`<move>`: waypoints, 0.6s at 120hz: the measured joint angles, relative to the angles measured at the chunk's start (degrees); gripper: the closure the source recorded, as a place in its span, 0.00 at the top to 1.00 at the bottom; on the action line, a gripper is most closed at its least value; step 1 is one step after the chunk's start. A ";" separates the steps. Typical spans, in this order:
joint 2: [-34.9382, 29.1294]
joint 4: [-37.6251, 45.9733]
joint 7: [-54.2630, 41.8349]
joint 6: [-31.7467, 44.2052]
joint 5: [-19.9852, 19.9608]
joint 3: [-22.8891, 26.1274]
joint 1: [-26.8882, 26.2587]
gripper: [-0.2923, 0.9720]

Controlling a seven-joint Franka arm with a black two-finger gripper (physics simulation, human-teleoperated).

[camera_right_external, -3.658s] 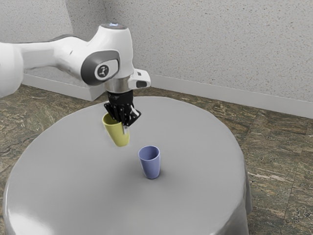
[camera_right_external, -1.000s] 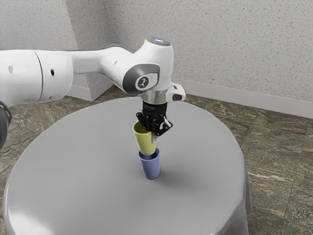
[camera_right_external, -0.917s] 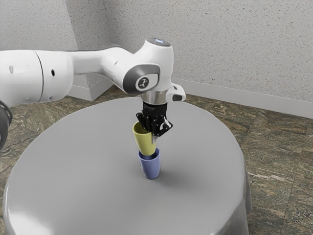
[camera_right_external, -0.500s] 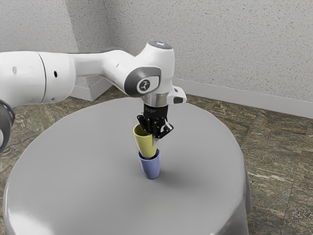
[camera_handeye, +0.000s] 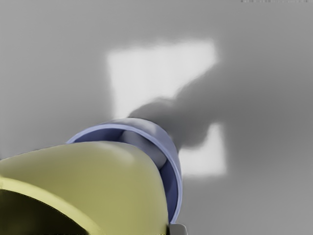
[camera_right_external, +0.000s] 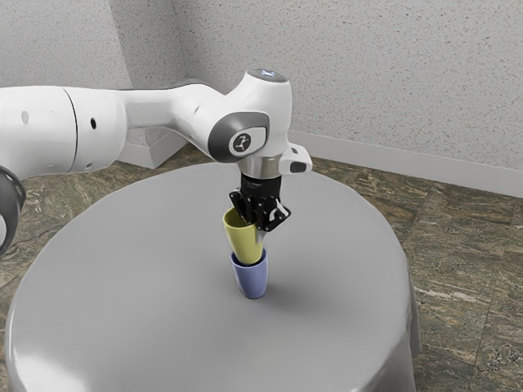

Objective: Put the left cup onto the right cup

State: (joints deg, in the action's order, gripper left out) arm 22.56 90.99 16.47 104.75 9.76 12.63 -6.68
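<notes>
There are two cups on one round counter (camera_right_external: 122, 310) draped in grey: one yellow cup (camera_right_external: 243, 238) and one blue cup (camera_right_external: 250, 279). The blue cup stands upright near the middle of the counter, mouth up. The yellow cup sits above it with its base down inside the blue cup's mouth, so that nearly all of it shows over the blue rim. It leans a little, its open mouth tipped toward the exterior view's left.

One white arm (camera_right_external: 147, 122) comes in from the exterior view's left and points its hand straight down over the pair. The black fingers (camera_right_external: 263, 216) are closed narrowly on the yellow cup's rim, on the side toward the exterior view's right. They pinch the wall of the cup between them and hold nothing else. They do not touch the blue cup.

In the wrist view the yellow cup (camera_handeye: 88, 186) looms large and blurred just under the hand. The blue cup's rim (camera_handeye: 168, 147) curves round behind it, with a sliver of the blue inner wall showing between the two. Beyond them lies the grey counter (camera_handeye: 264, 73). It carries one bright patch of light (camera_handeye: 146, 73) and one dark shadow (camera_handeye: 195, 122) running away from the cups.

Around the counter are a mottled stone floor (camera_right_external: 474, 269) and a pale speckled wall (camera_right_external: 392, 65).
</notes>
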 joint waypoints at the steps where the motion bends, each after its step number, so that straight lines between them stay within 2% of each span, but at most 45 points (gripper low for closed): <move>1: 0.00 0.00 0.00 0.00 0.00 -0.01 0.00 0.20; 53: 0.00 0.00 -0.11 0.09 -0.23 0.03 0.02 0.28; 72: -0.35 0.00 -0.14 -0.03 -0.19 0.03 -0.05 0.33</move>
State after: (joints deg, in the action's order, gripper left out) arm 22.21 90.99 16.33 104.73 9.57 12.65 -6.73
